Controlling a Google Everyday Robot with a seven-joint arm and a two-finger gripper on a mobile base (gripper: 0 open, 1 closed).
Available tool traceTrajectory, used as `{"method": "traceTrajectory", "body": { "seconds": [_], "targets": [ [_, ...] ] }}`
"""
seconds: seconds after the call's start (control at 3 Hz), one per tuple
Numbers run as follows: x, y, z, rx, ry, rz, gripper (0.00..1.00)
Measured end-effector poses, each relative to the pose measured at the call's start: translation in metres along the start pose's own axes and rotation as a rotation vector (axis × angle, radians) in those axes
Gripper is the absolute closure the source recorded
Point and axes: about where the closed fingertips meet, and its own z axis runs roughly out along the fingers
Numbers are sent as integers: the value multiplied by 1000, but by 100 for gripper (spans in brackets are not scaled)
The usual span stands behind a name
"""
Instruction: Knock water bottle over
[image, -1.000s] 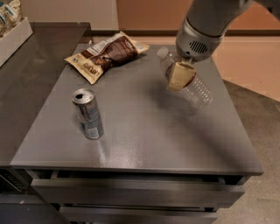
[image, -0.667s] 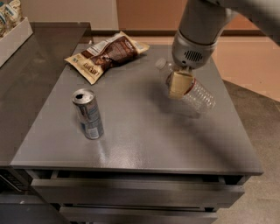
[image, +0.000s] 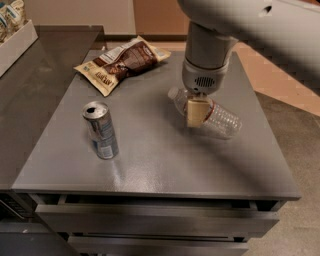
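The water bottle (image: 220, 119) is a clear ribbed plastic bottle. It lies on its side on the grey table (image: 150, 165), right of centre, with its cap end (image: 173, 93) pointing back left. My gripper (image: 198, 112) hangs straight down from the grey arm (image: 207, 55). It sits right over the bottle's label part, touching or just above it, and hides most of the dark label band.
A silver-blue drink can (image: 101, 131) stands upright at the left of the table. A brown and white snack bag (image: 122, 62) lies at the back left. A white tray (image: 17, 42) sits on the dark counter further left. Drawers (image: 150, 220) are below the front edge.
My gripper has come down and slightly toward the front left, and the bottle with it. The bottle was tilted before, now lies on its side and has shifted slightly toward the front. The can and bag have not moved.
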Motion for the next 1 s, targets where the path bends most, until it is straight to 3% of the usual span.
{"method": "traceTrajectory", "body": {
  "seconds": [0.33,0.67,1.0],
  "targets": [
    [-12,9,17,-25,10,-57,12],
    [-13,8,18,-22,8,-56,0],
    [-13,8,18,-22,8,-56,0]
  ]
}}
